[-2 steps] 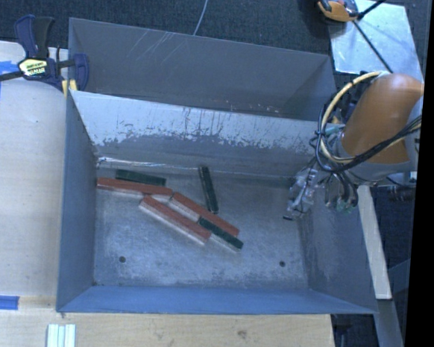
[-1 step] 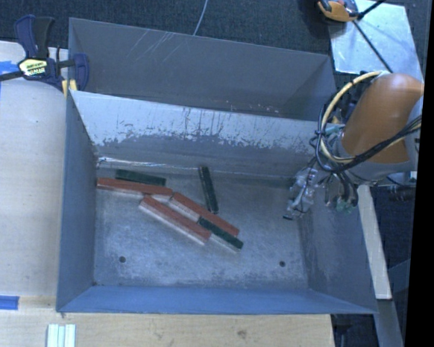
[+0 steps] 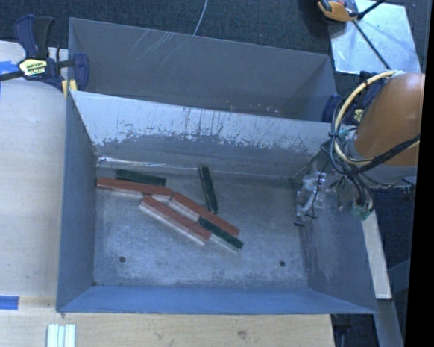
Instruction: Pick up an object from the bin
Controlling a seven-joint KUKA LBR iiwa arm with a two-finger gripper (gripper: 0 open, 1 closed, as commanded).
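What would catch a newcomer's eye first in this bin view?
The robot's orange wrist cover at the right edge, with the gripper below and left of it, near the grey bin's right wall. Then the loose cluster of flat bars left of centre on the floor: reddish-brown bars and dark green bars, well apart from the gripper.

Bin (image 3: 79,218): two parallel bars (image 3: 133,189) lie near the back-left corner. A slanted bar (image 3: 207,188) sits just right of them. Three touching bars (image 3: 203,213) run diagonally toward the centre. The gripper (image 3: 306,206) stands near the right wall, well apart.
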